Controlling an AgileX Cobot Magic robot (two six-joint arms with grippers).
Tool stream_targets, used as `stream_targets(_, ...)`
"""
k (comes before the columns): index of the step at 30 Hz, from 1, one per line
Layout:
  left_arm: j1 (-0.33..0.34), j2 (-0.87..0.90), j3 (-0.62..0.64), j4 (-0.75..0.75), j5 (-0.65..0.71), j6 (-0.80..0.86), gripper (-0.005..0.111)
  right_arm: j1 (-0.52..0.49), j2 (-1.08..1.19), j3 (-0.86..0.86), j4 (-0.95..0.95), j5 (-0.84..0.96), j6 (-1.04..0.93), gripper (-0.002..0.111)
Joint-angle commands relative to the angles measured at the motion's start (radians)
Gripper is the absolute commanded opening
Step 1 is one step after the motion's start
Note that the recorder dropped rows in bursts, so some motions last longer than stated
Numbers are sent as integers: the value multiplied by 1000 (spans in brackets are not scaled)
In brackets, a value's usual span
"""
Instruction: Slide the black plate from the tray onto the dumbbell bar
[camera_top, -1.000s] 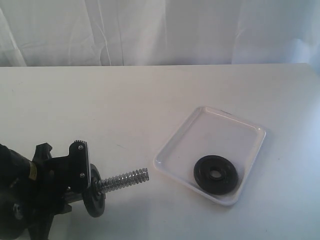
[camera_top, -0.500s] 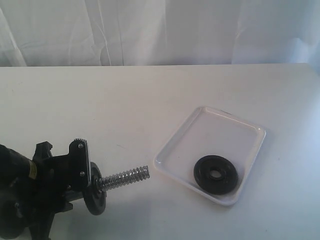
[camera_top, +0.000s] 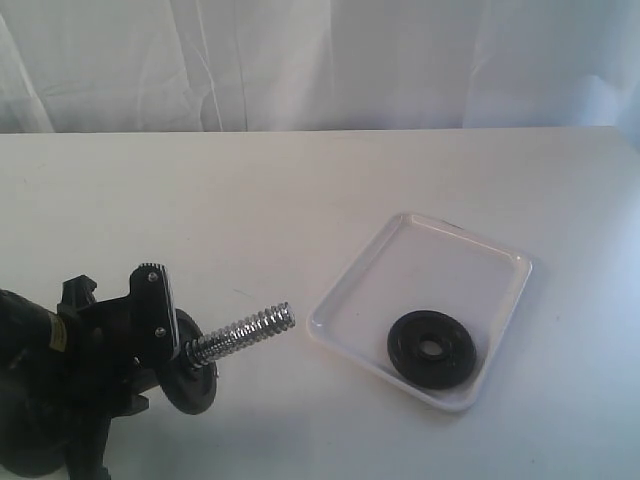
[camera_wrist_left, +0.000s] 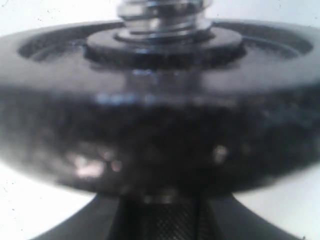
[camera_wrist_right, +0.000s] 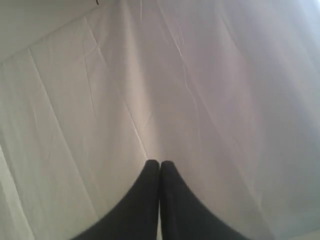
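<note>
The black plate (camera_top: 432, 349) lies flat in the near part of the white tray (camera_top: 470, 260), right of centre on the table. At the lower left my left gripper (camera_top: 160, 345) is shut on the dumbbell bar (camera_top: 240, 335), whose threaded end points right and slightly up, towards the tray. Another black disc (camera_top: 192, 378) sits on the bar just ahead of the fingers. That disc (camera_wrist_left: 160, 120) fills the left wrist view, with the bar (camera_wrist_left: 160, 15) beyond it. My right gripper (camera_wrist_right: 160, 164) is shut on nothing, faces white cloth, and is outside the exterior view.
A white table (camera_top: 300, 200) runs back to a white curtain (camera_top: 320, 60). A gap of bare table separates the bar's tip from the tray's left corner (camera_top: 312, 325).
My left gripper has barely moved with the bar, and the threaded tip has risen and tilted upward. The plate in the tray has not moved.
</note>
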Motion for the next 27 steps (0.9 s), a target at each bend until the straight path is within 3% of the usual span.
stream_targets(1,-3,-39,-21,-5,-73,-9,0,4,-5,-34,-8,381,223,0)
stream_targets(3,-3,-39,-21,-5,-75,-9,0,4,-5,-57,-8,521,201,0)
stream_targets(9,-3,-39,-21,-5,-75,-9,0,27,190,-176,-6,605,30,0)
stream_targets(13,-3,-39,-21,-5,-51,-9,0,96,583,-452,30,809,-262,0)
stream_targets(15,-3,-39,-21,-5,-49,-9,0,139,845,-668,55,1023,-450,0)
stream_targets(18,-3,-39,-21,-5,-49,-9,0,185,1113,-850,65,1211,-482,0)
stream_targets(23,-3,-39,-21,-5,-49,-11,0,323,1411,-991,67,1229,-646,0)
stream_targets(27,-3,-39,-21,-5,-47,-10,0,349,1476,-1032,72,1184,-625,0)
